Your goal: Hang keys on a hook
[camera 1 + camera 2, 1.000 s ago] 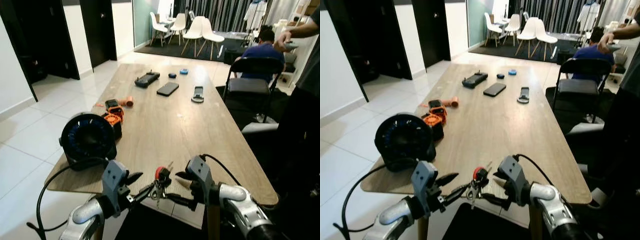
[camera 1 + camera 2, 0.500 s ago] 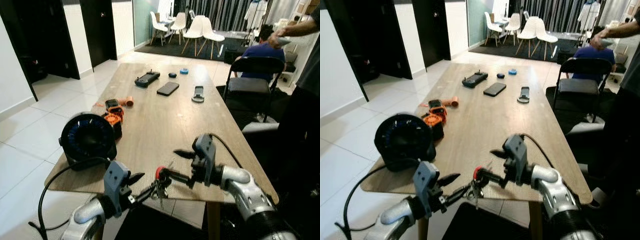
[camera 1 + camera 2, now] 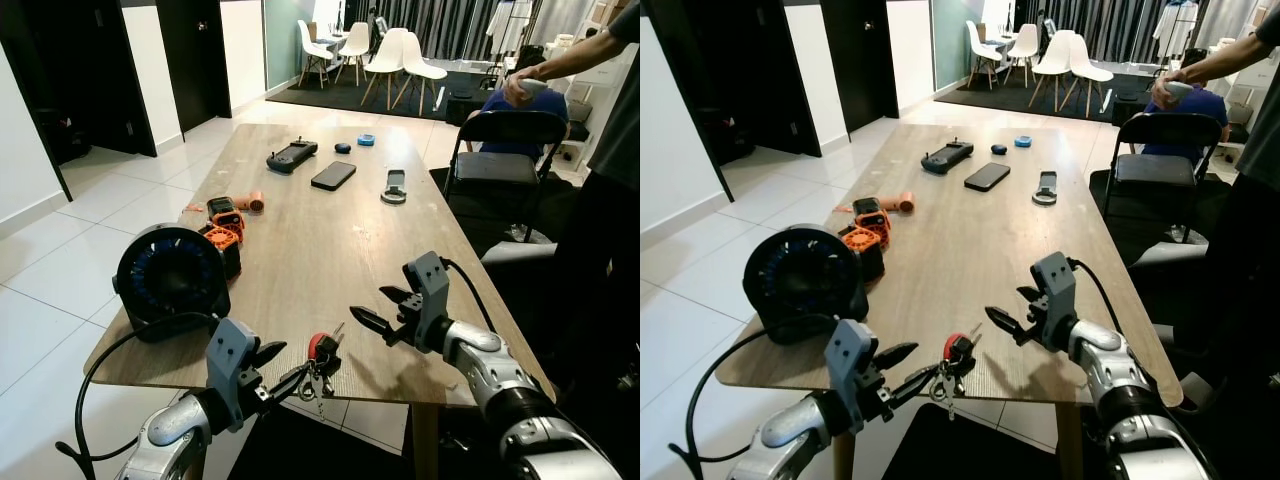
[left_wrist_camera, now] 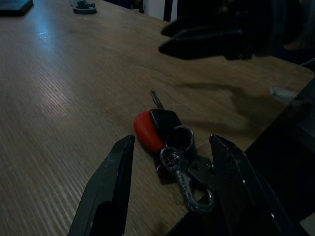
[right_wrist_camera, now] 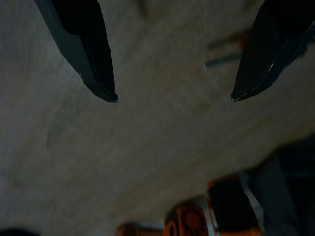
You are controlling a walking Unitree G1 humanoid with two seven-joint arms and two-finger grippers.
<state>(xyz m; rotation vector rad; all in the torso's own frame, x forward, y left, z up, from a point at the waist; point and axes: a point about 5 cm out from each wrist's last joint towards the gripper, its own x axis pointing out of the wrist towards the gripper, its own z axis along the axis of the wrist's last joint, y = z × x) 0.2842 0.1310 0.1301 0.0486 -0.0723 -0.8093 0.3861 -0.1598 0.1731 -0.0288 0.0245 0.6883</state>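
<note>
A bunch of keys (image 3: 320, 350) with a red fob, a black-headed key and a metal clip lies at the near edge of the wooden table (image 3: 330, 250). In the left wrist view the keys (image 4: 165, 132) sit between the two spread fingers. My left gripper (image 3: 297, 362) is open, low at the table's front edge, one finger on each side of the bunch. Just right of the keys and slightly above the tabletop, my right gripper (image 3: 366, 302) is open and points left at them with nothing in it. The right wrist view has that gripper (image 5: 174, 98) over bare wood.
A round black fan (image 3: 170, 275) stands at the near left corner, with orange and black tools (image 3: 226, 228) behind it. Farther back lie a controller (image 3: 292, 155), a phone (image 3: 333, 176) and a remote (image 3: 394, 187). A black chair (image 3: 505, 150) and a standing person (image 3: 610, 190) are at the right.
My right gripper rose from the table's front edge, reached the keys half a second ago, and has now drawn back to the right. The keys and left gripper stayed put.
</note>
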